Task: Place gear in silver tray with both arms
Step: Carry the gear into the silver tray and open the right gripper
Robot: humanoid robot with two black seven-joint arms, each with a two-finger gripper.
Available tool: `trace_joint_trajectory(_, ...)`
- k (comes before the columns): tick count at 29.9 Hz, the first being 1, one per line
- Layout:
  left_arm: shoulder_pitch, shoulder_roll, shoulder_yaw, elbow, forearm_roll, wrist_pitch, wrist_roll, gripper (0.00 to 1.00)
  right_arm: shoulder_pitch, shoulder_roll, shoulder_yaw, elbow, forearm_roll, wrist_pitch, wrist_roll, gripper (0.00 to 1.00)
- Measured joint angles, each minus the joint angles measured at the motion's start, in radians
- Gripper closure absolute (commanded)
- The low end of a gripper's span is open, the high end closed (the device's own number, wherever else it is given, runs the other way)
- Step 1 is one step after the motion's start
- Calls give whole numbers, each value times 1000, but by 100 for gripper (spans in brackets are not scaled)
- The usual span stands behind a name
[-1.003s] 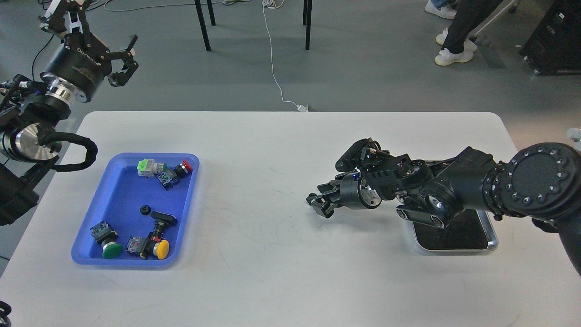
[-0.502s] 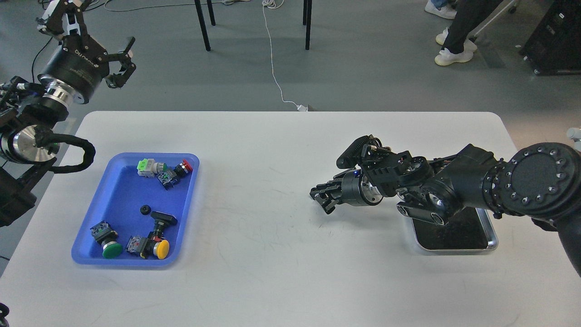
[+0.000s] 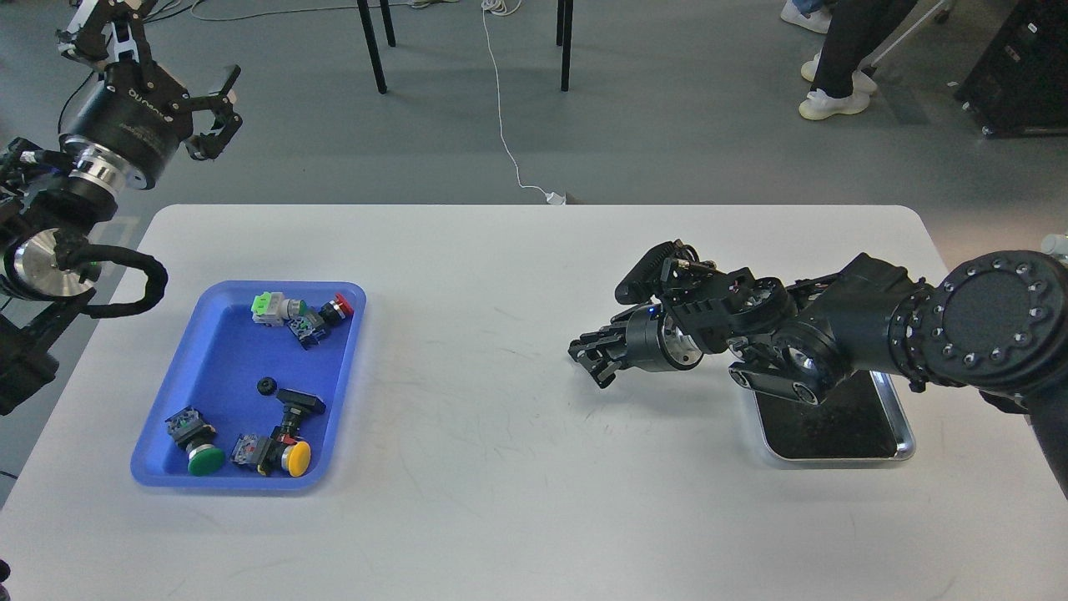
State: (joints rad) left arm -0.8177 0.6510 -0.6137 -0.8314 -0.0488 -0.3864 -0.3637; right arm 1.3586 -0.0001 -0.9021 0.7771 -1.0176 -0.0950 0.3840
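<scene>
White table (image 3: 517, 275), silver tray (image 3: 903, 442) behind right gripper (image 3: 594, 361)

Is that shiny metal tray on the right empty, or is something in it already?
Apparently empty: the silver tray shows only dark bare bottom, though the right arm hides its far end.

Head view; forward, down onto table (image 3: 517, 501)

The left gripper (image 3: 171, 79) is hanging high at the far left with its fingers spread apart, while the right gripper (image 3: 591, 359) is reaching leftward, low and slanting down, its dark fingers indistinguishable.
</scene>
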Motion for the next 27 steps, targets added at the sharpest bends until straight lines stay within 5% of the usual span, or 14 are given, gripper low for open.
trace_joint_trajectory(8, 0, 5, -1, -1, 0, -1, 0, 3, 124, -31, 0, 129, -40, 0, 3, 95)
trace_joint_trajectory(27, -2, 15, -1, -30, 0, 4, 1, 3, 167, -562, -57, 324, -381, 2, 1, 95)
